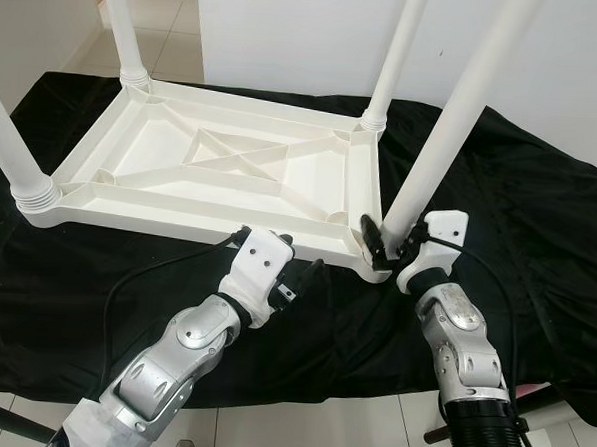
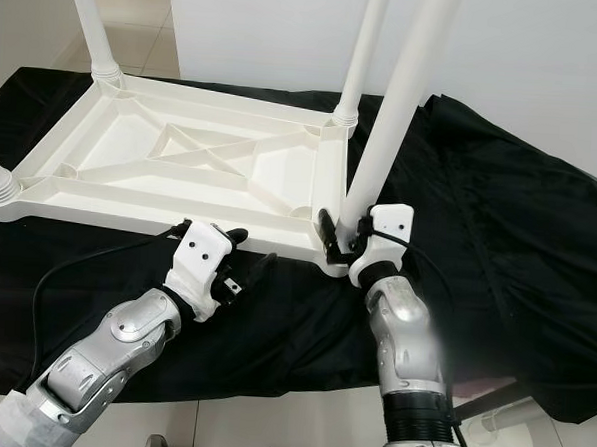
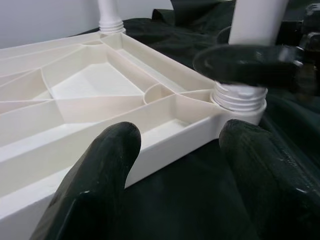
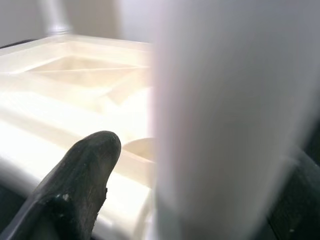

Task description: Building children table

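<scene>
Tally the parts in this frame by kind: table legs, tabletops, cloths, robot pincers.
White table legs: 4 (far left, near left, far right, near right)
Upturned white tabletop: 1
Black cloth: 1
Pincers: 2 (left pincer, right pincer)
Total: 8

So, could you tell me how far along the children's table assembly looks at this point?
Three white plastic legs already stand in corner sockets of the upturned white plastic tabletop on the black cloth. The right gripper is open around the fourth white leg at the near corner socket; the left gripper, open, sits at the near edge. Left: seating that leg, then flipping the table.
</scene>
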Controlling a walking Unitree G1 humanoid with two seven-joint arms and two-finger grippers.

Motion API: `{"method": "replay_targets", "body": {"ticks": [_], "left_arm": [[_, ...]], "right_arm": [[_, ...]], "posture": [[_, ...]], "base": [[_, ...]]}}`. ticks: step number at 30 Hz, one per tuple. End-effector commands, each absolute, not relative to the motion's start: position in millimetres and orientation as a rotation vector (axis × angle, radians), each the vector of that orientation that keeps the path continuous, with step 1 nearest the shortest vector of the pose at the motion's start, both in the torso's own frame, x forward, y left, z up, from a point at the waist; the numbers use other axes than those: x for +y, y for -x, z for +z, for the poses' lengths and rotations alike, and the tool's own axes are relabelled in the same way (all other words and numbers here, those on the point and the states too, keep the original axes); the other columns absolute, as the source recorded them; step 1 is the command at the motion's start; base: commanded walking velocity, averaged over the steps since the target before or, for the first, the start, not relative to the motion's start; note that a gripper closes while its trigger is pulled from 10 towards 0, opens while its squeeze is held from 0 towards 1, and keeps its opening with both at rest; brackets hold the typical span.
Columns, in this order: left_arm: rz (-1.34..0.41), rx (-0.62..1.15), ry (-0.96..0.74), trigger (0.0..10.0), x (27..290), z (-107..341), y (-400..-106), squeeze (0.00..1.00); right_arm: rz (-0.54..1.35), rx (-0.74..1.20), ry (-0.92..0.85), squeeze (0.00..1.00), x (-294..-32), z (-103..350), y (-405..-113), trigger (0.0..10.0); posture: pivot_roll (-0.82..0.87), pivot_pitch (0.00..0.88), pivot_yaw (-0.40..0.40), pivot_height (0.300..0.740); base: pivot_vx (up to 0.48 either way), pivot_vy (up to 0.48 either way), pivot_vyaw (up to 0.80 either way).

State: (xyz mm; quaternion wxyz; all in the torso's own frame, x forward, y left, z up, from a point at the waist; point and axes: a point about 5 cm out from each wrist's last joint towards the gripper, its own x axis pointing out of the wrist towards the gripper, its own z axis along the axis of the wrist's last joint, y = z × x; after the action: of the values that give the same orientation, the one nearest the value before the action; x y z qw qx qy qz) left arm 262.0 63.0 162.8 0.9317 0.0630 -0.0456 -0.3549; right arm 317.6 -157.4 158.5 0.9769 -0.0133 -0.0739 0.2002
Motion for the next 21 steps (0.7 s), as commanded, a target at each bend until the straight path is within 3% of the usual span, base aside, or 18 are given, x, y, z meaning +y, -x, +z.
{"method": "replay_targets", "body": {"ticks": [1, 4, 5, 8, 9, 19, 20, 21], "left_arm": [[-0.832, -0.095, -0.14, 10.0, 59.6, 163.0, -259.8, 0.0], [-0.839, -0.099, -0.139, 10.0, 59.2, 163.9, -260.5, 0.0], [-0.845, -0.102, -0.143, 10.0, 57.8, 163.9, -261.1, 0.0], [-0.851, -0.105, -0.148, 10.0, 56.2, 163.8, -261.7, 0.0], [-0.853, -0.108, -0.148, 10.0, 55.6, 164.1, -262.1, 0.0], [-0.848, -0.12, -0.15, 10.0, 53.8, 165.2, -264.6, 0.0], [-0.848, -0.12, -0.152, 10.0, 54.0, 164.9, -264.8, 0.0], [-0.848, -0.12, -0.153, 10.0, 54.3, 164.7, -264.8, 0.0]], "right_arm": [[0.472, -0.142, 0.042, 0.0, -154.8, 156.1, -318.3, 10.0], [0.581, -0.11, 0.088, 0.0, -154.2, 150.6, -322.8, 10.0], [0.596, -0.105, 0.102, 0.0, -156.7, 151.1, -327.1, 2.5], [0.604, -0.102, 0.117, 0.0, -159.8, 152.3, -331.8, 2.5], [0.6, -0.1, 0.138, 0.0, -161.5, 152.5, -333.1, 0.0], [0.571, -0.066, 0.152, 0.0, -179.0, 149.6, -334.2, 0.0], [0.537, -0.06, 0.134, 0.0, -180.9, 148.7, -336.3, 5.8], [0.51, -0.054, 0.12, 0.0, -181.9, 148.4, -337.1, 5.8]], "posture": [[0.0, 0.067, -0.064, 0.74], [-0.01, 0.07, -0.051, 0.74], [-0.02, 0.068, -0.051, 0.74], [-0.02, 0.068, -0.051, 0.74], [-0.02, 0.068, -0.053, 0.74], [-0.03, 0.065, -0.054, 0.74], [-0.03, 0.067, -0.056, 0.74], [-0.03, 0.067, -0.056, 0.74]], "base": [[0.0, 0.0, 0.0], [0.0, 0.0, 0.0], [0.0, 0.0, 0.0], [0.0, 0.0, 0.0], [0.0, 0.0, 0.0], [0.0, 0.0, 0.0], [0.0, 0.0, 0.0], [0.0, 0.0, 0.0]]}}
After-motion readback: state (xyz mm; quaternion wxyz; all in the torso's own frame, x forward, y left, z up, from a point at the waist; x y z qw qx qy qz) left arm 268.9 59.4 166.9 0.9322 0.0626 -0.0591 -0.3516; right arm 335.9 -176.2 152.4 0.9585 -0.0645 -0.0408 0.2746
